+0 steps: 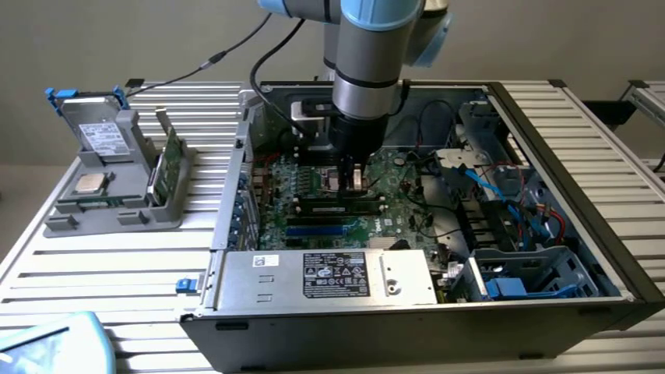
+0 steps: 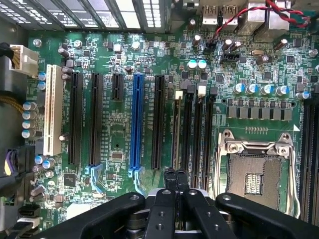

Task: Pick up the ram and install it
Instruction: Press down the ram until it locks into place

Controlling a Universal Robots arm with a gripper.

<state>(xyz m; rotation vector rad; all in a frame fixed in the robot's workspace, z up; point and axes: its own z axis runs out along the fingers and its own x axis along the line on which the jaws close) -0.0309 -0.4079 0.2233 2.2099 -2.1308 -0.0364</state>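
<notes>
Close in first: the gripper [image 2: 175,174] hangs low over the motherboard [image 2: 115,130], and its two fingers [image 2: 170,180] are drawn together, side by side. I see nothing pinched between them.

Just past the fingertips run the black memory slots [image 2: 198,134], standing in a tight row. The slot in line with the fingers has a brownish gleam along it. Whether the ram stick there is fully seated, I cannot tell. Beside the row lies the open processor socket [image 2: 256,174], its metal frame bare.

Pull out to the exterior view: the gripper [image 1: 351,178] is down inside the computer case [image 1: 582,156], right above the board.

Now the far side: another card [image 1: 167,162], a thin green board, stands on edge in the grey rack [image 1: 62,222] on the exterior view's left. It is just beside the boxy drive [image 1: 102,136], outside the case and well apart from the gripper.

My read: the pick-up is done, and installing the ram is the step in hand. The stick is already at its slot. Seating it calls for the fingers to stay shut and press its thin top edge squarely, since a skewed push could tilt it in the slot.
</notes>
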